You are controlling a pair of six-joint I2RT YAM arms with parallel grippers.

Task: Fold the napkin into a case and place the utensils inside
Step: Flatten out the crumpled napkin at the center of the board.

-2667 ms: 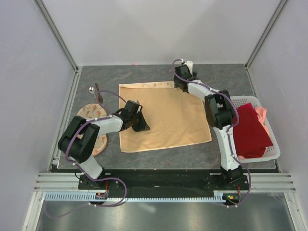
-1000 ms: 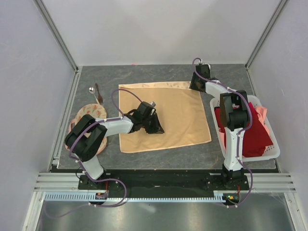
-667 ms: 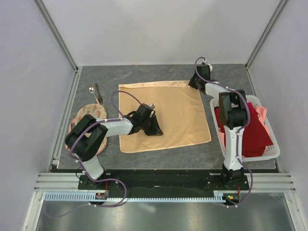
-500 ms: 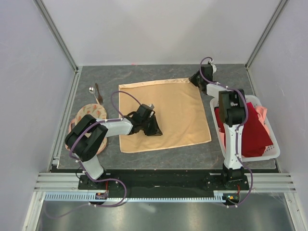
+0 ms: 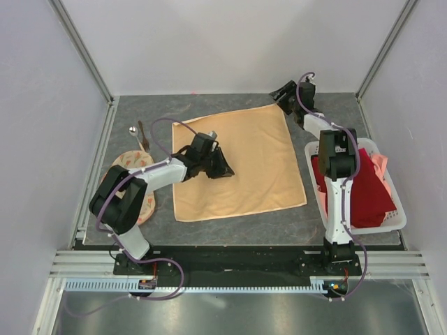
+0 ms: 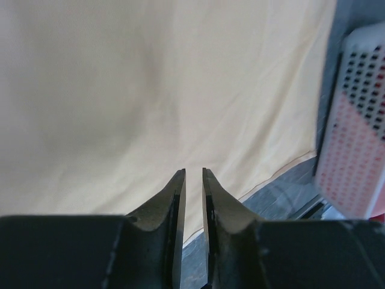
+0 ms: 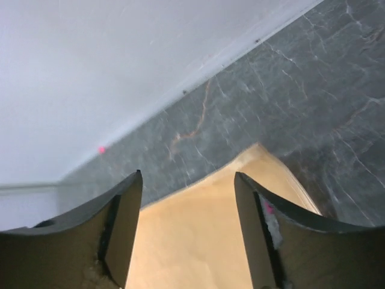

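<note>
The peach-orange napkin lies spread flat in one layer on the grey table; no case shows. My left gripper rests low over the napkin's left middle, jaws almost together with nothing between them. My right gripper is open and empty, just beyond the napkin's far right corner, with the napkin under its fingers. The silver spoon and the dark brown stick lie together at the far left, off the napkin.
A round cream printed cloth lies at the left, under my left arm. A white lattice basket holding a dark red cloth stands at the right; it also shows in the left wrist view. Walls close in on three sides.
The napkin's far right corner has been drawn back, so its far edge now slants. My right gripper moved on toward the back wall. My left gripper shifted slightly back.
</note>
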